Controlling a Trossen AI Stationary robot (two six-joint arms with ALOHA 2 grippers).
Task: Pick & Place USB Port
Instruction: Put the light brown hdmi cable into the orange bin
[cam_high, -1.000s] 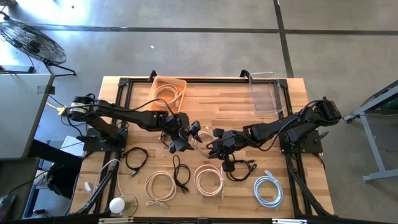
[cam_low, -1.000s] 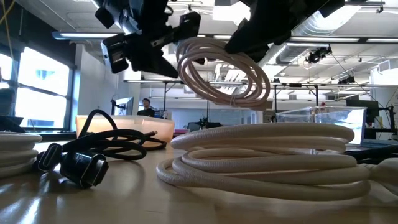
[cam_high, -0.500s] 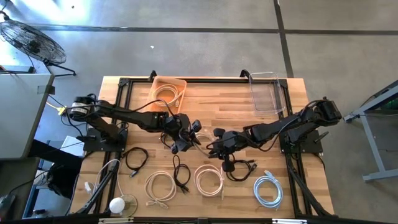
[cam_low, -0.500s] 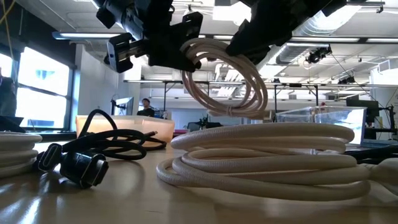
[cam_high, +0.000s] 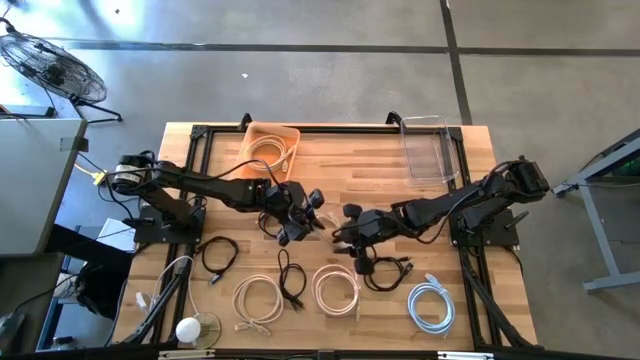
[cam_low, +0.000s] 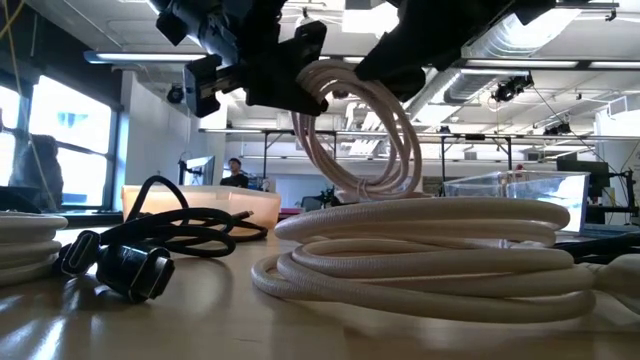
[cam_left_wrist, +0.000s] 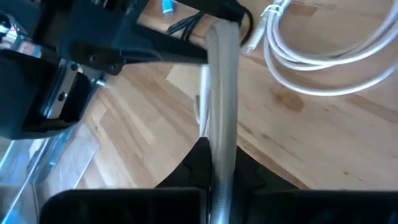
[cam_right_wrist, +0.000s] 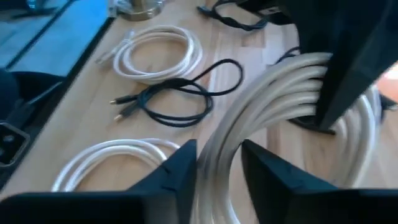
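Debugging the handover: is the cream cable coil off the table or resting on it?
Off the table. The low view shows the coil hanging in the air above the cables lying on the tabletop, with the left gripper shut on it.

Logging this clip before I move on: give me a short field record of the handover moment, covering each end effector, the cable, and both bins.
left end effector: shut on the cream cable coil
right end effector: fingers parted either side of the same coil
cream cable coil: raised above the table, between both arms, mid-table
orange bin: rear left of table, holds a light cable
clear bin: rear right
stage: coil passing between arms, not yet placed
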